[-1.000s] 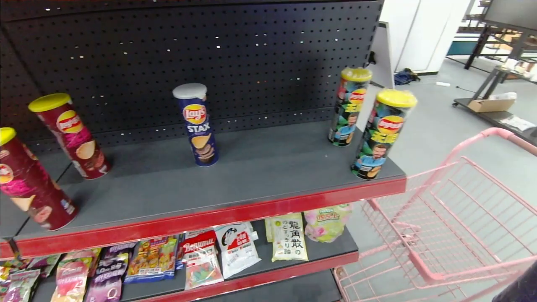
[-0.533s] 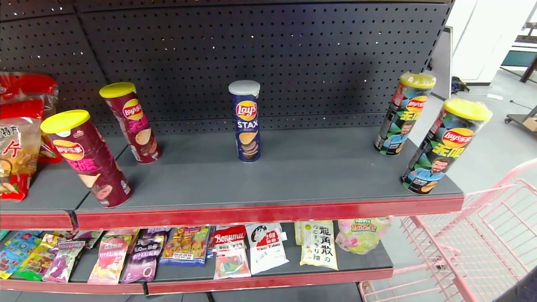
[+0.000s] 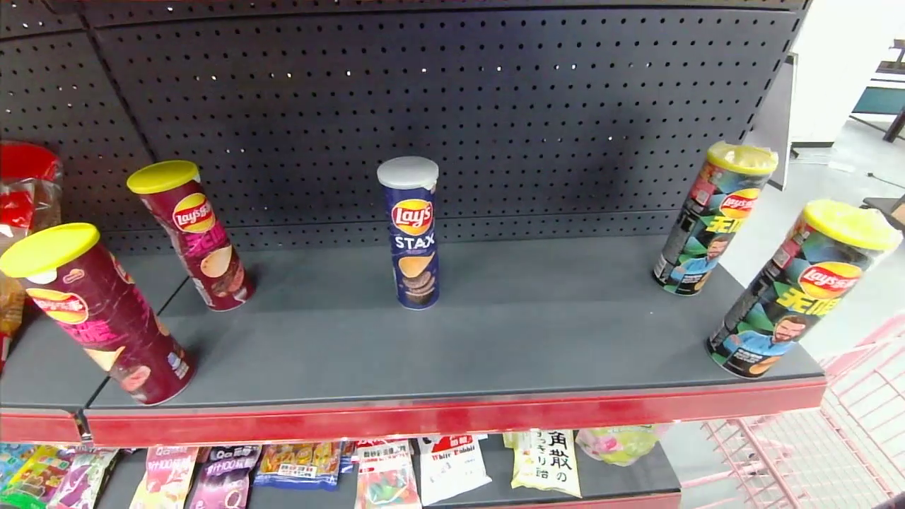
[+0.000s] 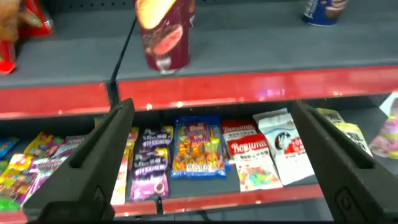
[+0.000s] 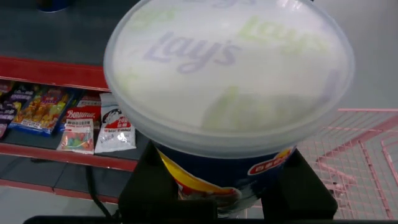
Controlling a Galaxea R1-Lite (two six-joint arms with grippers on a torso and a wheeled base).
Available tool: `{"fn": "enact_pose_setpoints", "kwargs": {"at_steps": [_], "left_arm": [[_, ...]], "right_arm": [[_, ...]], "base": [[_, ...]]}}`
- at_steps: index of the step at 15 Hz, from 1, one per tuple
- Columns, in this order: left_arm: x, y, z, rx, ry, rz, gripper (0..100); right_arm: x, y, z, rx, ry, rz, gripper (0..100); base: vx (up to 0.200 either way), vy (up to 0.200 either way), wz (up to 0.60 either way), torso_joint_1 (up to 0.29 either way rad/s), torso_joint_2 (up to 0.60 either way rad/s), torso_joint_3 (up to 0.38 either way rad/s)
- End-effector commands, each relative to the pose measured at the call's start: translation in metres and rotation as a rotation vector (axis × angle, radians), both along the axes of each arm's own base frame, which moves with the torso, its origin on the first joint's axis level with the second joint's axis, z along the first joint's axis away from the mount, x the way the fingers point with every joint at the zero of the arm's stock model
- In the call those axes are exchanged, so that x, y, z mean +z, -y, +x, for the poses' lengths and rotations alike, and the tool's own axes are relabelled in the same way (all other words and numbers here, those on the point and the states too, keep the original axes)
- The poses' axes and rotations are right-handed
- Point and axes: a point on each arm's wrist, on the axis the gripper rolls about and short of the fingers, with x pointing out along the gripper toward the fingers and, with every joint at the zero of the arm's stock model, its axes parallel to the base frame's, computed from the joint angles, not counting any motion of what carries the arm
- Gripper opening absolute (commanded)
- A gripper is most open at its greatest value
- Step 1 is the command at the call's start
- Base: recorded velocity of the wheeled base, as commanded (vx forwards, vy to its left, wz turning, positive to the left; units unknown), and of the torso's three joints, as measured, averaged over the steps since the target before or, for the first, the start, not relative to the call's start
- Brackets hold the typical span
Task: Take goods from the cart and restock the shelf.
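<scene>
While my right gripper (image 5: pixel 225 190) hugs the can (image 5: pixel 227 93) low on its sides, off the shelf's (image 3: pixel 495 332) front edge by the cart (image 5: pixel 367 155), I'd squeeze softly (it looks light, thin, slick). My left gripper (image 4: pixel 211 109) hangs wide open.

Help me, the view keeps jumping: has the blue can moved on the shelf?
No. The camera shifted; the blue can keeps its spot on the shelf, between the rear red can and the rear green can.
</scene>
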Motion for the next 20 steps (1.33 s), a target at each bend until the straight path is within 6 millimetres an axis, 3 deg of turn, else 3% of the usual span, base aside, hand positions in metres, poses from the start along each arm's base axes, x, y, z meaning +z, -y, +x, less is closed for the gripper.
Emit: {"fn": "enact_pose_setpoints", "kwargs": {"at_steps": [1,6,9,10,12,14,15,16,20], "left_arm": [[0.000,0.000,0.000,0.000,-0.001,-0.001,100],[0.001,0.000,0.001,-0.001,-0.021,-0.001,100],[0.006,0.001,0.002,-0.069,-0.025,0.027,100],[0.062,0.001,0.002,-0.161,0.029,-0.011,100],[0.139,0.006,0.030,-0.323,-0.016,-0.144,100],[0.144,0.015,0.056,-0.597,-0.114,-0.085,100],[0.144,0.016,0.057,-0.606,-0.116,-0.082,100],[0.146,0.028,0.101,-0.739,-0.197,-0.085,100],[0.153,0.069,0.211,-0.863,-0.176,0.016,100]], "right_arm": [[-0.002,0.001,-0.004,0.031,0.022,-0.001,0],[0.000,0.001,-0.005,0.036,0.037,-0.001,0],[-0.013,0.001,-0.012,0.071,0.054,0.002,0],[-0.013,0.001,-0.011,0.071,0.049,0.002,0],[-0.015,0.000,-0.008,0.071,0.026,0.002,0],[-0.011,0.000,-0.002,0.071,-0.014,0.003,0],[-0.011,0.000,-0.002,0.071,-0.014,0.003,0],[-0.004,0.000,0.000,0.074,-0.012,0.001,0],[-0.002,-0.001,-0.001,0.110,-0.005,0.010,0]], "base": [[0.000,0.000,0.00,0.000,0.00,0.000],[0.000,0.000,0.00,0.000,0.00,0.000],[0.000,0.000,0.00,0.000,0.00,0.000],[0.000,0.000,0.00,0.000,0.00,0.000],[0.000,0.000,0.00,0.000,0.00,0.000],[0.000,0.000,0.00,0.000,0.00,0.000],[0.000,0.000,0.00,0.000,0.00,0.000],[0.000,0.000,0.00,0.000,0.00,0.000],[0.000,0.000,0.00,0.000,0.00,0.000]]}}
